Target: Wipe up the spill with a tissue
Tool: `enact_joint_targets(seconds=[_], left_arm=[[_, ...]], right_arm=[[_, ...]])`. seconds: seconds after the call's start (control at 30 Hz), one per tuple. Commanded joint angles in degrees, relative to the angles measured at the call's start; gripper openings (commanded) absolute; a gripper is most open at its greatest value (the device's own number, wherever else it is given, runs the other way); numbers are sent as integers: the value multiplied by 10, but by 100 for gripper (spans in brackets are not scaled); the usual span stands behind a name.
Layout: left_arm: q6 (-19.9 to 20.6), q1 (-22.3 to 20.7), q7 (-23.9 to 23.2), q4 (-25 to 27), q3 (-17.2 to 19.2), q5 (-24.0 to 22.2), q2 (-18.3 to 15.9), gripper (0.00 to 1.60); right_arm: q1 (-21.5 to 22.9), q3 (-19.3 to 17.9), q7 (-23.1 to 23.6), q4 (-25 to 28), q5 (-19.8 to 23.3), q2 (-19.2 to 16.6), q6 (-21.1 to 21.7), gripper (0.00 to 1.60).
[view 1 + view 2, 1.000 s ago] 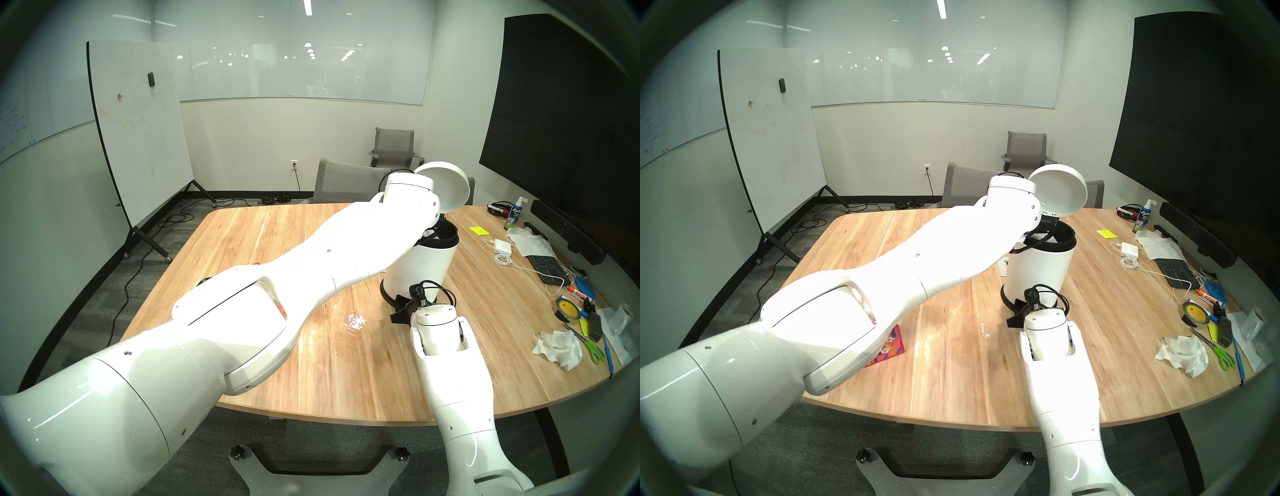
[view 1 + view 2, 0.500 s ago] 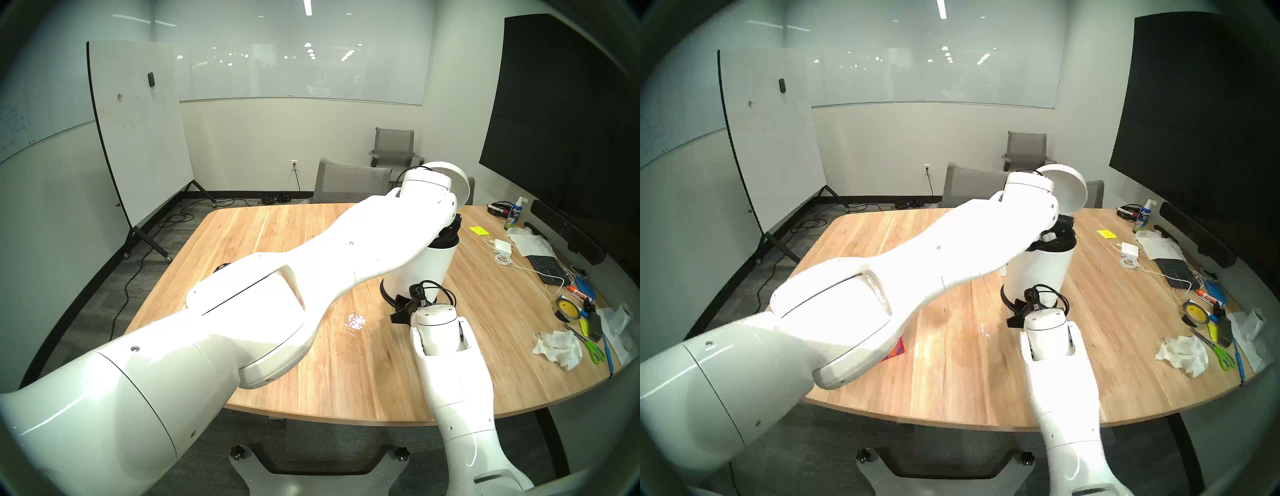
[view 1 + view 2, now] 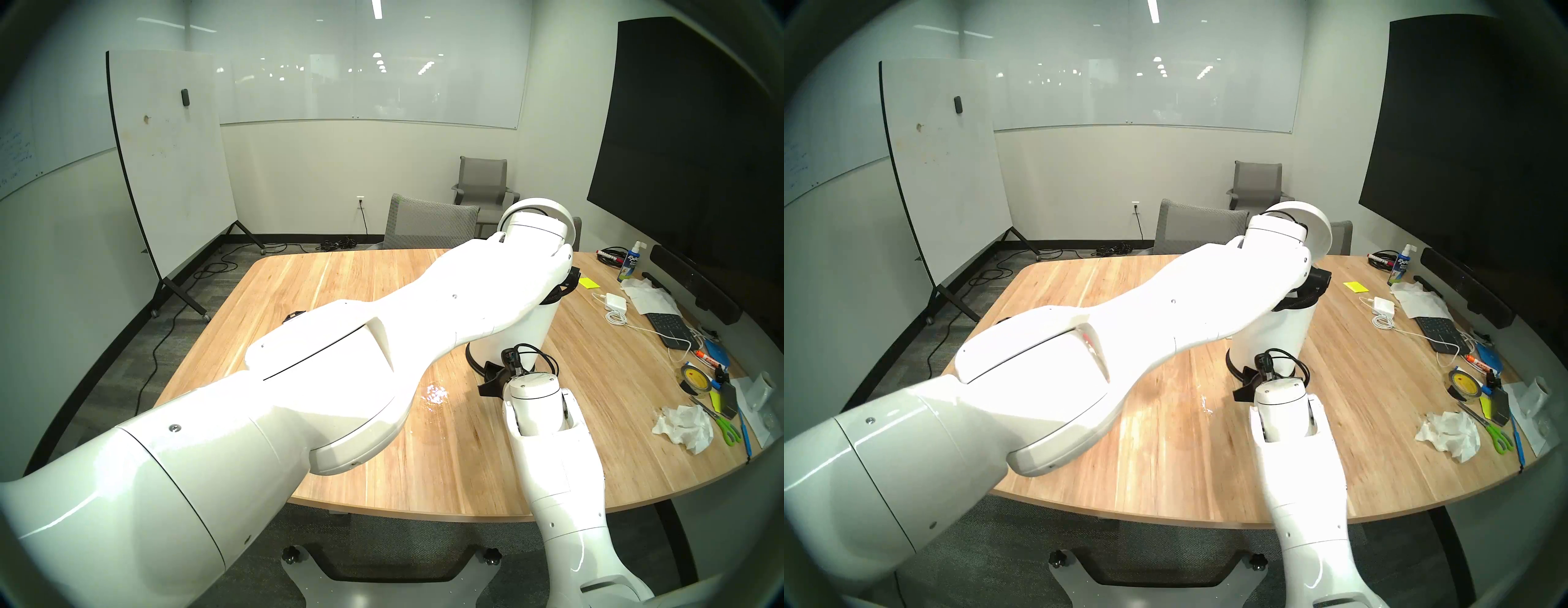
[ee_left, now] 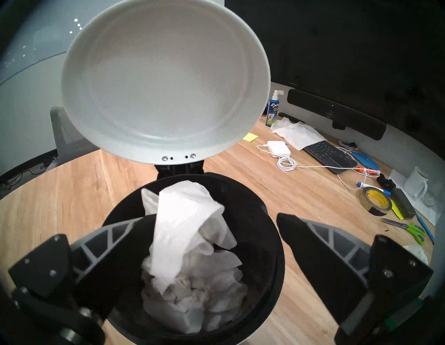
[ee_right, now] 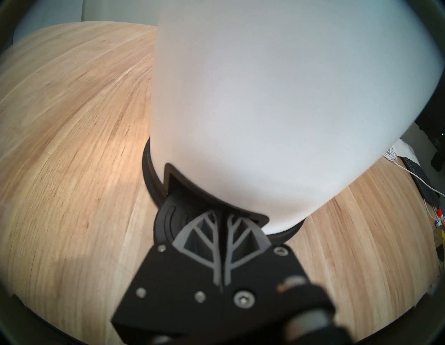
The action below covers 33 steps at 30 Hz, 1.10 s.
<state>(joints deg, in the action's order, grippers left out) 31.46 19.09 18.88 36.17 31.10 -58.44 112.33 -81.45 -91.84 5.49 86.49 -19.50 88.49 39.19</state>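
A: What has changed since a second ago?

B: The left arm has swung toward three o'clock across the head view, and its wrist now covers most of the raised bin lid [image 3: 566,220]. The right arm has not shifted.

A: And the left gripper [image 4: 209,222]?

B: Its jaws stand wide apart over the mouth of the bin [image 4: 272,253], gripping nothing. The tissue [image 4: 185,224] drapes from the inner edge of the left finger [image 4: 115,237] down into the bin, onto a heap of crumpled paper [image 4: 192,298]. Whether it clings to that finger or only passes in front of it, I cannot tell.

A: The right gripper [image 5: 222,216]?

B: Clenched, fingers pressed together with nothing between them, tips on the black pedal [image 5: 173,216] at the foot of the bin, at six o'clock of its base.

A: Where is the spill [image 3: 435,392]?

B: On the table [image 3: 297,280], a glinting wet patch at about eight o'clock from the bin's base, just beside the right wrist.

A: Further out?

B: At three o'clock of the right arm lies a crumpled paper wad [image 3: 683,426], with green scissors [image 3: 727,431] and a tape roll [image 3: 695,380] beyond.
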Motion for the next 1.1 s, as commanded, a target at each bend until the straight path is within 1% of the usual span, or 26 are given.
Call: enact_joint_targets(seconds=[0.0,0.07,0.23,0.33,0.43,0.47,0.53,0.63,0.67,0.7,0.77,0.83,0.87,0.93,0.97,1.0,1.03,1.07], left_arm=[[-27,2,-19,-10,-3,2,17,160],[-27,-2,-21,-11,-3,3,15,160],[-23,-39,-19,7,8,8,3,160],[-19,-45,-18,15,12,9,-2,160],[-10,-41,-7,35,15,11,-17,160],[-2,-32,-1,58,19,10,-32,160],[2,-29,3,65,18,11,-37,160],[17,-15,18,98,20,10,-60,160],[28,-14,25,108,24,9,-69,160],[28,-14,25,108,24,9,-69,160],[39,-12,33,126,26,9,-81,160],[53,-8,47,155,32,9,-101,160],[57,-9,50,154,34,10,-104,160],[66,-3,60,176,39,9,-123,160],[70,-2,65,178,41,10,-130,160],[76,4,70,193,42,10,-140,160],[78,4,72,191,45,9,-143,160],[83,9,77,204,46,9,-151,160]], right_arm=[[-20,4,7,-31,2,3,13,0],[-20,4,7,-31,2,3,13,0],[-22,3,6,-28,2,4,11,0],[-22,3,6,-28,2,4,11,0],[-22,3,6,-29,2,4,11,0],[-21,3,6,-29,2,4,12,0],[-21,3,6,-29,2,4,12,0],[-21,3,6,-29,2,4,12,0],[-22,3,6,-29,2,4,11,0],[-22,3,6,-29,2,4,11,0],[-22,3,6,-28,2,4,11,0],[-23,3,5,-26,2,4,10,0],[-23,3,5,-26,2,4,9,0],[-23,3,5,-25,2,4,9,0],[-23,3,5,-24,2,4,8,0],[-23,3,5,-24,2,4,8,0],[-23,3,4,-23,2,4,8,0],[-24,3,4,-23,2,4,8,0]])
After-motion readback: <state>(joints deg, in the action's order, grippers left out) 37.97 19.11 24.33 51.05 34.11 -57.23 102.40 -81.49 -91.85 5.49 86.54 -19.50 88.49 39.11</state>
